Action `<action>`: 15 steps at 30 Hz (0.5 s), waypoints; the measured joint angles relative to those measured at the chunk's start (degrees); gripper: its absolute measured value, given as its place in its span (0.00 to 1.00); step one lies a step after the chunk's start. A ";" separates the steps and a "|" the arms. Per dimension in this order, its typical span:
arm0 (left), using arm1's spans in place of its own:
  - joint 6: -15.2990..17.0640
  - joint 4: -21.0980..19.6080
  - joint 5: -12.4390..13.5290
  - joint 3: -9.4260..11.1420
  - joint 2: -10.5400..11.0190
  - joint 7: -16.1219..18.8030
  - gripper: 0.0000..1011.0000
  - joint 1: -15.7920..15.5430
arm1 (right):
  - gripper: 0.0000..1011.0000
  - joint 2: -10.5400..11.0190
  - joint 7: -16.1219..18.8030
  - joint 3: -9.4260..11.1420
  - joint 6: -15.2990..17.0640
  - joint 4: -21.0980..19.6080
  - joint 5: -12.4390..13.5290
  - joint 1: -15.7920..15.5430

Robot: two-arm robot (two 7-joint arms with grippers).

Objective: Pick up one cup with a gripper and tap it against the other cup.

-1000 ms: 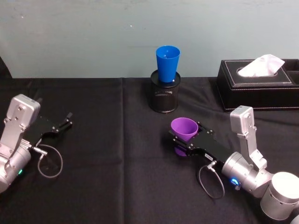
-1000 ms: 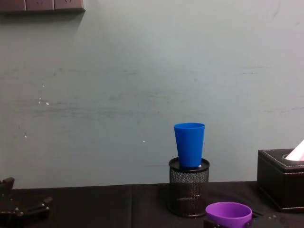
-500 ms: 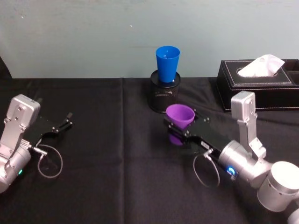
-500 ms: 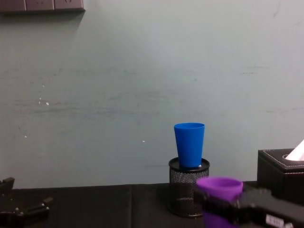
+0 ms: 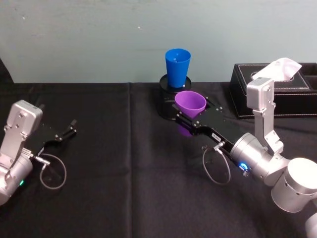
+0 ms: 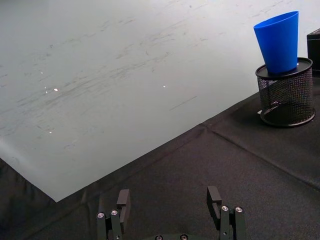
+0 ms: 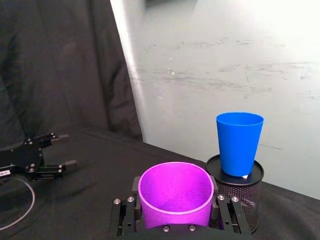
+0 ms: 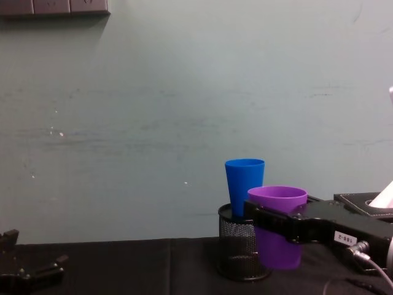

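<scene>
The pick-up looks done. The right gripper (image 5: 192, 115), reaching in from the lower right of the head view, has its jaws clenched on both sides of the purple plastic tumbler (image 5: 190, 103), a wide-rimmed tapered cup. The cup stands upright just right of the frame's centre. It appears to be clear of the black-clothed tabletop (image 5: 124, 188), with its shadow on the cloth beneath it.

The tap is what remains. The blue plastic tumbler (image 5: 178, 67), tall and narrow, stands upright on the closed top of an upturned round black mesh pen holder (image 5: 166, 103) at upper centre, against the pale wall. In the right wrist view a gap shows between the purple plastic tumbler (image 7: 174, 195) and the blue plastic tumbler (image 7: 239, 142), so I judge them near but not yet touching. In the chest view the purple one (image 8: 276, 227) overlaps the blue one (image 8: 244, 184) only because it is in front of it. A short push towards the blue cup should finish the job. It has to be gentle, since that cup is perched high and could tip.

The left gripper (image 5: 67, 130) lies parked at the left edge of the head view, well apart from both cups, its jaws released and holding nothing.

By count there are two cups, one purple and one blue, one mesh pen holder, one black leather-look tissue box (image 5: 297, 99) at upper right, and two grippers.
</scene>
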 joint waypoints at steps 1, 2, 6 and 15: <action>0.00 0.00 0.00 0.00 0.00 0.00 0.99 0.00 | 0.73 0.01 0.02 0.00 0.01 0.00 0.01 -0.02; 0.00 0.00 0.00 0.00 0.00 0.00 0.99 0.00 | 0.73 0.01 0.02 0.00 0.01 0.00 0.01 -0.02; 0.00 0.00 0.00 0.00 0.00 0.00 0.99 0.00 | 0.73 0.03 0.02 -0.01 0.04 0.00 0.04 -0.03; 0.00 0.00 0.00 0.00 0.00 0.00 0.99 0.00 | 0.73 0.07 0.19 -0.03 0.04 0.00 0.11 -0.08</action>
